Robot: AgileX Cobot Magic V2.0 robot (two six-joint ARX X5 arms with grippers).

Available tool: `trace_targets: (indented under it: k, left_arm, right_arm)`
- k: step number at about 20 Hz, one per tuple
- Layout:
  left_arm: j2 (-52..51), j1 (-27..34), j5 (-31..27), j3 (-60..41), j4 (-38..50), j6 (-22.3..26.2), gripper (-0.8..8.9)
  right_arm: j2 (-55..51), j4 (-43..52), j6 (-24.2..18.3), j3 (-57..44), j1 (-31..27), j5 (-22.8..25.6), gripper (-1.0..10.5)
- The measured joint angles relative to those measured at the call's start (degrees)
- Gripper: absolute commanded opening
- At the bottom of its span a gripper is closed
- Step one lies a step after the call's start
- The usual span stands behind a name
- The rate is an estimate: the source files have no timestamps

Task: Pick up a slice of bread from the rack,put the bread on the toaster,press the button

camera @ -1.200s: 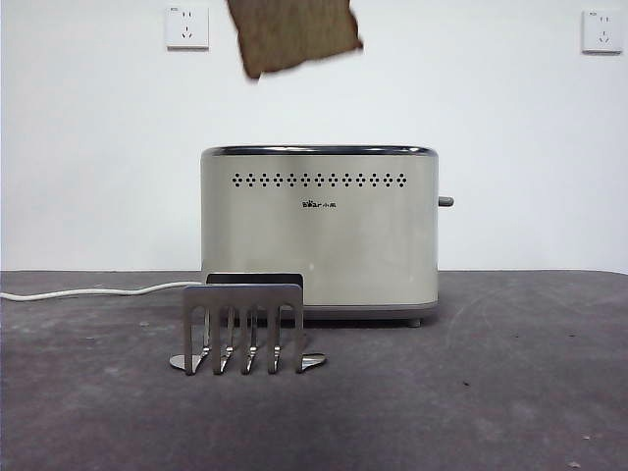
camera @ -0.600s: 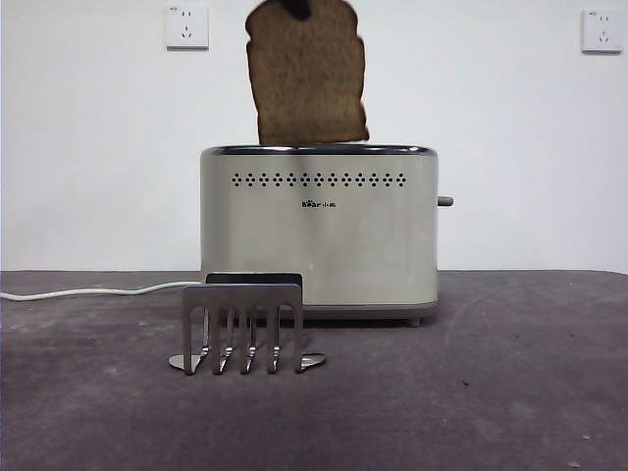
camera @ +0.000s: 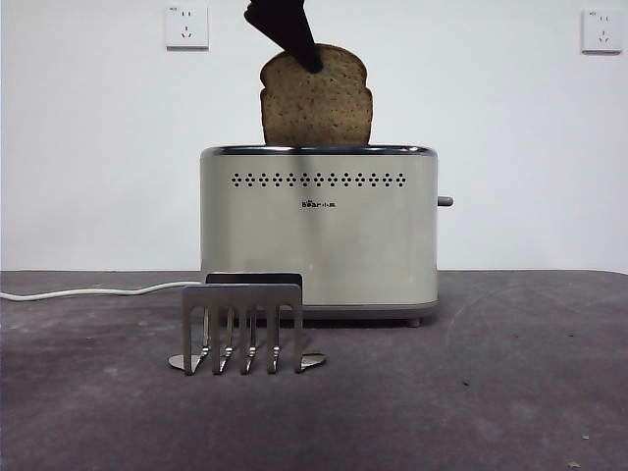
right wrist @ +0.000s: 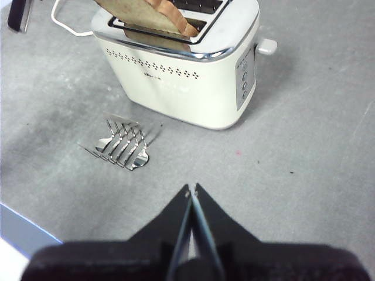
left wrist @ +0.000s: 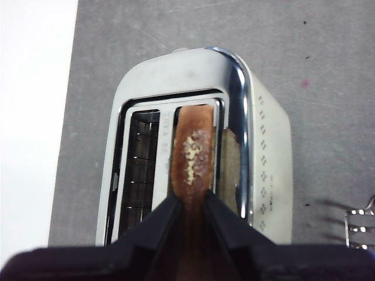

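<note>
Fingers (left wrist: pixel 225 225) of left gripper (left wrist: pixel 190 205) clamped on slice of bread (camera: pixel 316 98) at its domed crust — jaws narrow, one each side. Slice upright, lower part sunk in toaster (camera: pixel 319 231) slot nearer dotted face. Rack (camera: pixel 243 324) at toaster's 6 o'clock in front view, bare. Button (camera: pixel 445 201) at toaster's 3 o'clock. Right gripper (right wrist: pixel 192 190) pressed together, holding nothing, well apart above table (camera: pixel 491 392).

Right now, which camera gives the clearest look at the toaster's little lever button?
The right wrist view: the button juts out beside the toaster's control panel. The front view shows only a small grey stub; the left wrist view doesn't show it.
</note>
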Motion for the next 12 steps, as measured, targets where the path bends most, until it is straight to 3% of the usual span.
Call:
trace_targets:
  k: [3,4,8,12]
  left_arm:
    - [0.48,0.77,0.31,0.17,1.38,-0.72,2.62]
    - [0.57,0.87,0.13,0.17,1.79,-1.29,2.95]
    - [1.95,1.66,-0.81,0.15,2.01,-3.02,2.95]
    - [1.90,1.66,-0.83,0.15,3.91,-7.56,2.96]
  right_arm:
    - [1.62,1.73,0.00,0.00,0.00,0.02,-0.1]
    - [2.51,3.19,0.00,0.00,0.00,0.00,-0.1]
    - [7.98,11.61,0.70,0.00,0.00,0.00,-0.1]
    - [15.19,22.03,3.98,0.00,0.00,-0.02,-0.1]
